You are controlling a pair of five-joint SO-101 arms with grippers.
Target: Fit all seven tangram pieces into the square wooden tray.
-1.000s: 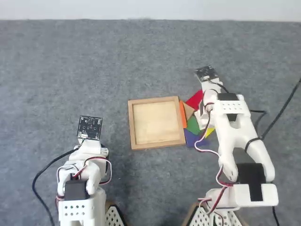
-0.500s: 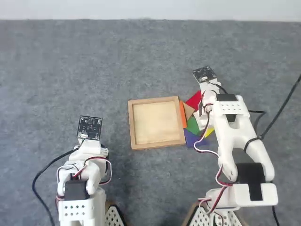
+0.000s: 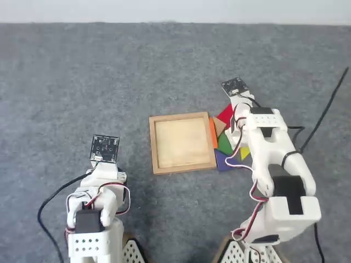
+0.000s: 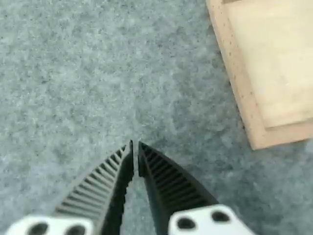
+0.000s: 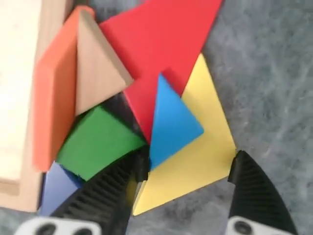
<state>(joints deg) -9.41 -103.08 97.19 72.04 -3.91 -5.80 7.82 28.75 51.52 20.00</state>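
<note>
Tangram pieces lie in a tight, overlapping cluster just right of centre in the high view, all outside the square wooden tray, whose bare floor holds nothing. The tray sits at the middle of the grey desk.

The orange piece runs along the tray's right rim, touching it. A tan triangle leans against the orange piece, and the red triangle spreads out at the upper end of the cluster. The green piece is below the tan one, and a dark blue piece sits at the lower end by the tray's lower right corner. The yellow triangle peeks out beside the right arm.

The right wrist view shows the stack closer. A small blue triangle lies on top, overlapping both the red triangle and the yellow triangle.

The right jaws are spread wide and low over the cluster. One finger is near the spot where the green piece meets the small blue triangle, and the other is past the yellow triangle's far corner. The yellow triangle's end lies between them. Whether either finger touches a piece cannot be told.

The left arm is at the lower left of the high view, well apart from the pieces. The left jaws are pressed together with only a sliver between them, over bare grey desk, with a corner of the tray nearby.
</note>
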